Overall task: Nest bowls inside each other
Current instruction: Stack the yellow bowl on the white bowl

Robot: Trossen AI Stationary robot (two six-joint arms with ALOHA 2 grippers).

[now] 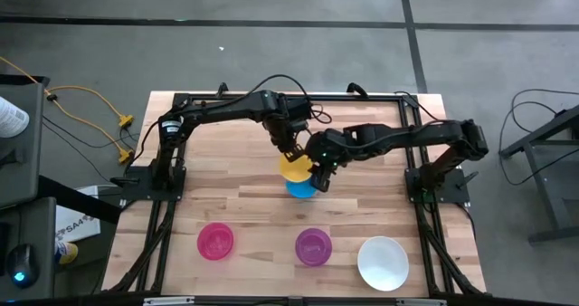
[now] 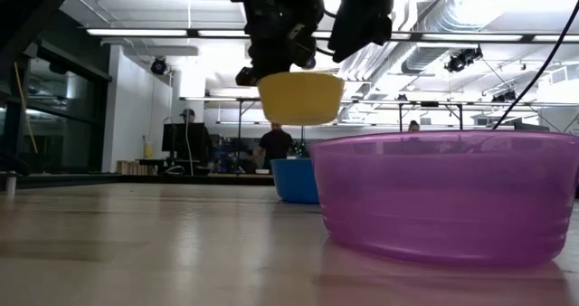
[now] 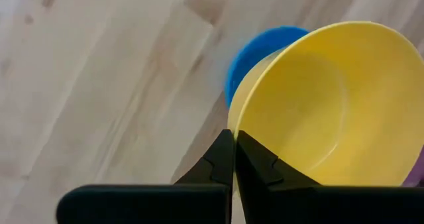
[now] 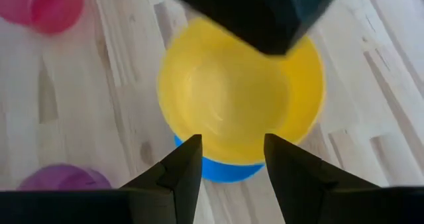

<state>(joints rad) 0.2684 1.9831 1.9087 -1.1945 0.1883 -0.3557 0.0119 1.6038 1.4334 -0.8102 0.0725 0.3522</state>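
Purple bowl [image 2: 448, 197] sits nearest, waiting. Behind it the blue bowl [image 2: 294, 180] rests on the surface; directly above, the left gripper [image 3: 234, 159], fingers pinching the rim, hangs the yellow bowl [image 2: 300, 98] for nesting. Right gripper [image 4: 232, 159] hovers alongside, open.

table [image 1: 253, 206]: pale wood, smooth | yellow bowl [image 3: 331, 105]: matt plastic | purple bowl [image 2: 443, 197]: translucent glossy plastic
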